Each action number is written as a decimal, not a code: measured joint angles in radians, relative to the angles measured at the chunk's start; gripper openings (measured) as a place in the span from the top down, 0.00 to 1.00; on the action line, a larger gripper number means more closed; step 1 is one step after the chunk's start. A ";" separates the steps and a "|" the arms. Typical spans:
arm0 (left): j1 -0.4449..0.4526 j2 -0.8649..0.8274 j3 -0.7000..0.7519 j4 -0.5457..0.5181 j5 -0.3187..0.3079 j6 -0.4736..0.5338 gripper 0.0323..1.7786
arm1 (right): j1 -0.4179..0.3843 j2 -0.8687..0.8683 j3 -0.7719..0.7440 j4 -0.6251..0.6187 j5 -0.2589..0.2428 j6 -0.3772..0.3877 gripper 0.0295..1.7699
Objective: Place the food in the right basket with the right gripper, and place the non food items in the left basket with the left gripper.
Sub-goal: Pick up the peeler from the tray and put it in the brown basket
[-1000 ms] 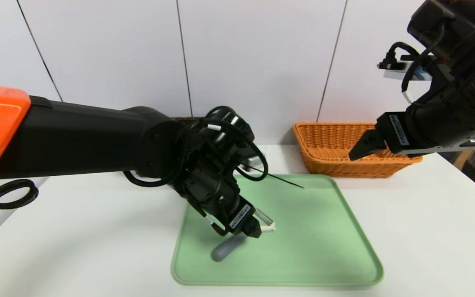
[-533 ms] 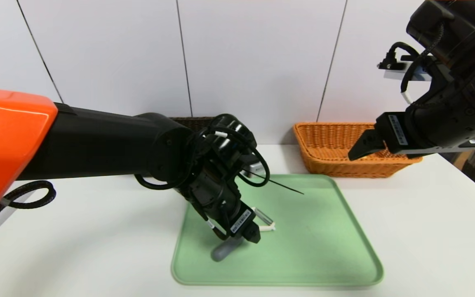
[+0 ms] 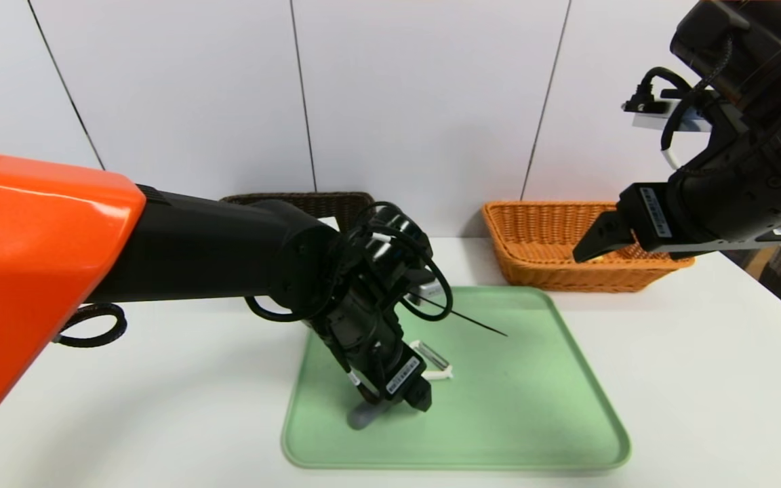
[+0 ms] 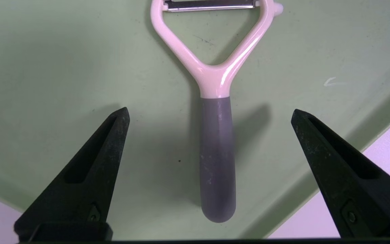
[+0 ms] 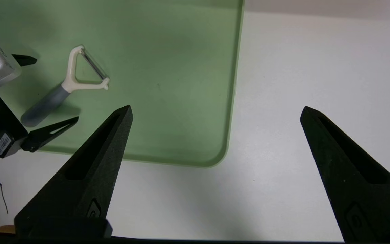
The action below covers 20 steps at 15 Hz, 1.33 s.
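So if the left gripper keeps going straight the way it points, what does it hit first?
Most likely the peeler's grey handle: the open left gripper has a finger on either side of it, over the green tray. How much gap remains is unclear.

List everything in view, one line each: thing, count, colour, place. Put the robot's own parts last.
Peeler: one, white head with grey handle, lying flat on the tray.
Tray: one, light green, on the table in front of the robot.
Orange basket: one, orange-tan wicker, far right of the table.
Dark basket: one, dark brown wicker, far side, behind the left arm.
Table: one, white.
Left gripper: one, black, open, straddling the peeler handle.
Right gripper: one, black, open, raised near the orange basket.
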<state>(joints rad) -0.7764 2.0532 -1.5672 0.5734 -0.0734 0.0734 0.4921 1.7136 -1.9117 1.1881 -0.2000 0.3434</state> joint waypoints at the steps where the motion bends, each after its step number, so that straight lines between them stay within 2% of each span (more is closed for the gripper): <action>1: -0.004 0.006 0.000 -0.001 0.000 0.000 0.05 | 0.000 -0.001 0.000 0.000 0.000 -0.001 0.03; 20: -0.016 0.036 -0.018 -0.001 0.004 -0.012 0.05 | 0.003 -0.016 0.002 0.001 0.000 -0.001 0.03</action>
<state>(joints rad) -0.7928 2.0894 -1.5851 0.5719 -0.0696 0.0611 0.4949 1.6972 -1.9098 1.1891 -0.1996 0.3419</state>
